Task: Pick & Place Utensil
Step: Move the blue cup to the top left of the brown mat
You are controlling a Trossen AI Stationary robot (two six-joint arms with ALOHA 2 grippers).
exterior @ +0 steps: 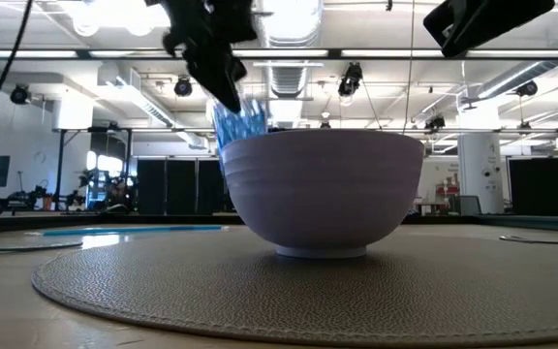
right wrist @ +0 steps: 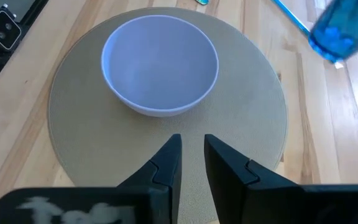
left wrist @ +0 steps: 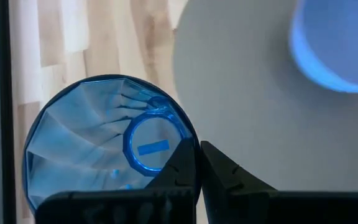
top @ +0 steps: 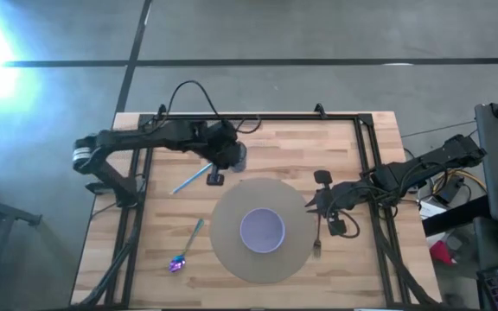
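Left tool [top: 229, 158] clamped; right tool [right wrist: 191, 155] seemingly ajar.

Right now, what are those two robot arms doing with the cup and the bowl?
The left pincer is shut on the rim of a blue glass, holding it beside the round grey mat. A light purple bowl sits in the middle of that mat. The right pincer hovers over the mat's edge, fingers nearly together, holding nothing. A fork lies by the mat, and a spoon and a blue stick-like utensil lie on the table.
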